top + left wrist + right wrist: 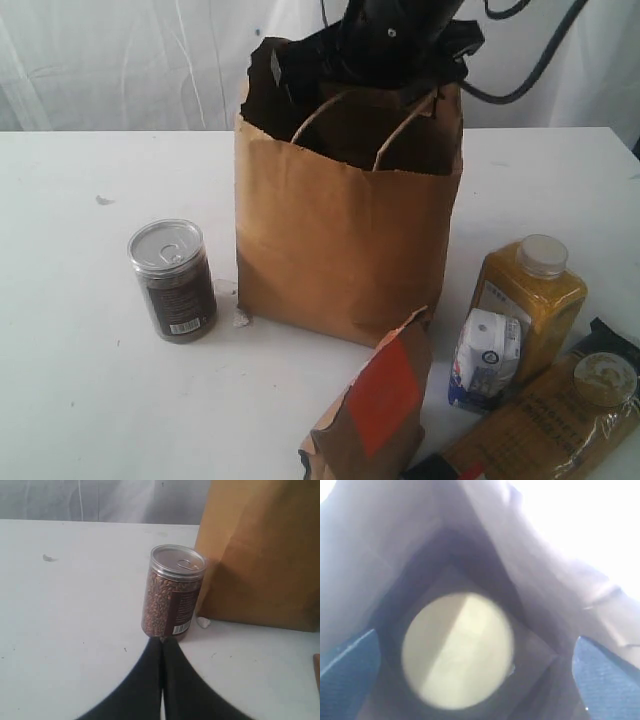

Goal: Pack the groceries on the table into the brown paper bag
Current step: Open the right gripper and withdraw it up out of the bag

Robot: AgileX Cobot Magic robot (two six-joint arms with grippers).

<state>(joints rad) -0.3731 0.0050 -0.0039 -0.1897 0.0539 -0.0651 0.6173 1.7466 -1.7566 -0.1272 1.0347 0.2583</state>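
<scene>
Right gripper [477, 680] spread wide inside brown paper bag [340, 250], centre of exterior frame, holding nothing; we see tan-lidded jar [457, 650] on bag floor; lift-out may snag handles [400, 130], tipping bag; left gripper [162, 680] pinched closed, empty, still, well clear of can [172, 597].

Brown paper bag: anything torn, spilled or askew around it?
The brown paper bag has a ragged, torn top rim, worst at one rear corner. A small white scrap lies on the table at its base, beside the upright can. Nothing spilled.
</scene>
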